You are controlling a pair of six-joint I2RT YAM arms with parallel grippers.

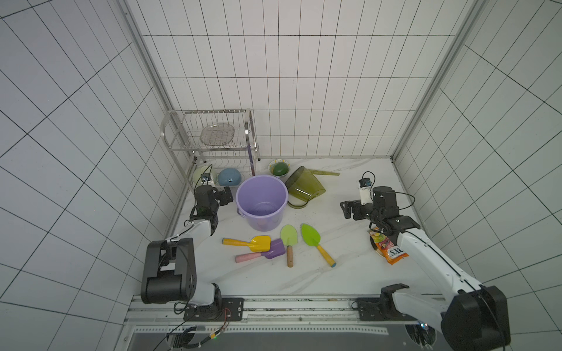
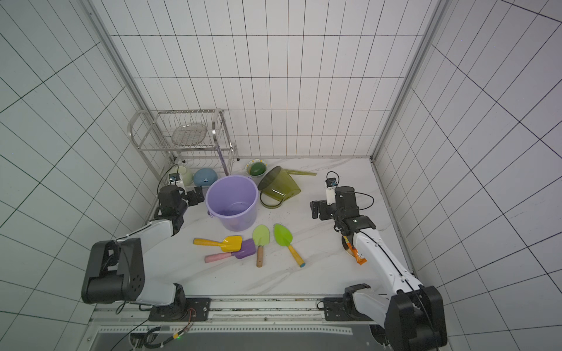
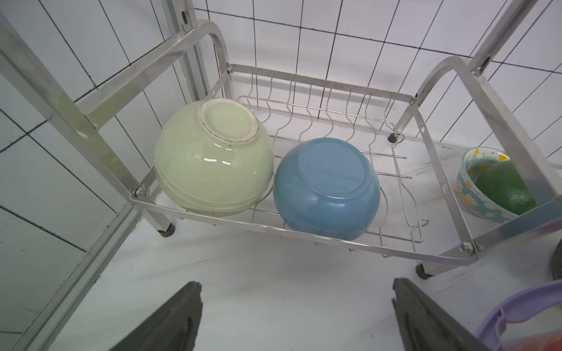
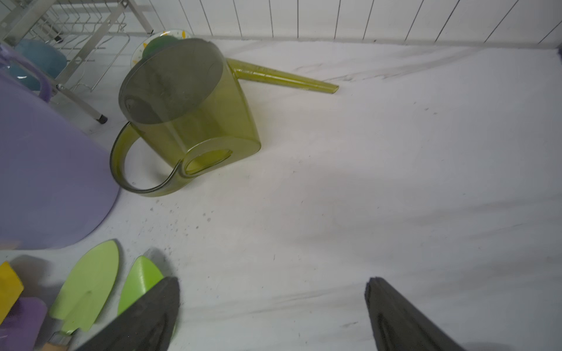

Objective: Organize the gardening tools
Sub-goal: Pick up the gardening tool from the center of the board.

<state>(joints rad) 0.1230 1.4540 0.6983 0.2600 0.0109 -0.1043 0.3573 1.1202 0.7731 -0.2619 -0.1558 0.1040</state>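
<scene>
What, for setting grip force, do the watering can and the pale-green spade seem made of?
The watering can is likely smooth, glossy plastic: olive-tinted and see-through. The pale-green spade has a matte blade, plastic or painted metal, I cannot tell which; its tan handle looks like bare wood.

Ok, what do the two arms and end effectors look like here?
Both the left arm and right arm have white shells between bulky black joint housings, with thin black cables looping off the wrists beside small white camera modules. The left end effector and right end effector are black, with flat dark matte fingers.
</scene>
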